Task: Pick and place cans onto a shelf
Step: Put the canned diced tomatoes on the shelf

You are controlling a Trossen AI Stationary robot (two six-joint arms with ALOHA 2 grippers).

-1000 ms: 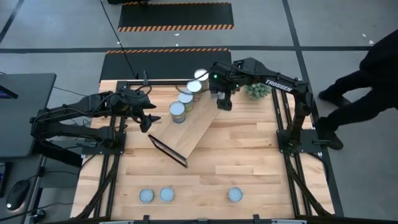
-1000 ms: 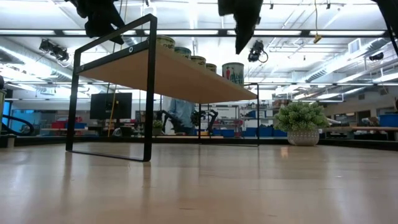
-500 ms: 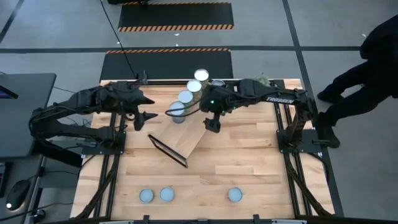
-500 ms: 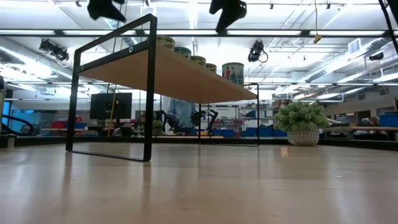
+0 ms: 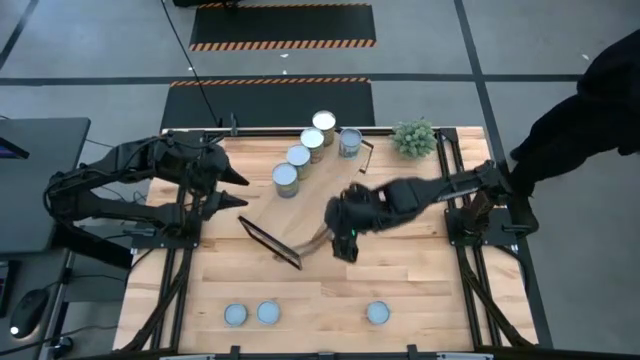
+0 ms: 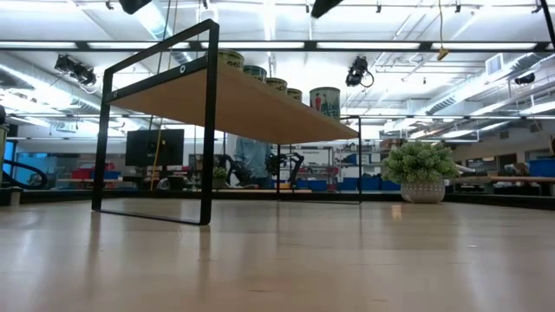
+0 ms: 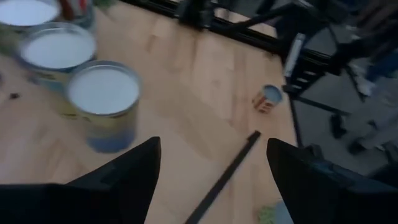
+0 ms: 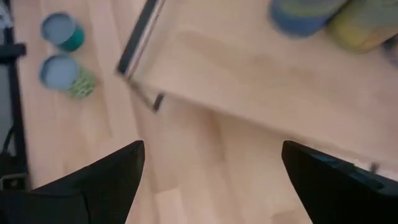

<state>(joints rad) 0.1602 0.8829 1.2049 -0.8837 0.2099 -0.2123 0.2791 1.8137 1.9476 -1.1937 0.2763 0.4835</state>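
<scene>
The shelf (image 5: 300, 215), a light-wood board on black frame legs, stands slanted across the table's middle. Several cans (image 5: 298, 156) with pale round tops stand in a row on its far half; in the low view they show on top of the shelf (image 6: 251, 104). Three more cans (image 5: 268, 312) stand on the table near its front edge. My left gripper (image 5: 240, 190) hovers open at the shelf's left side, beside the nearest can (image 7: 102, 102) of the row. My right gripper (image 5: 345, 245) hangs open beside the shelf's near end (image 8: 267, 81), holding nothing.
A small potted plant (image 5: 415, 137) stands at the table's far right. A person in dark clothes (image 5: 590, 110) stands beyond the right edge. Bare tabletop lies between the shelf and the three near cans (image 8: 62, 50).
My right gripper has swept from the shelf's far end toward the table's near edge, turning as it went, and now hangs by the shelf's near end, still open. My left gripper has risen and tipped more level, still open. The cans have kept still.
</scene>
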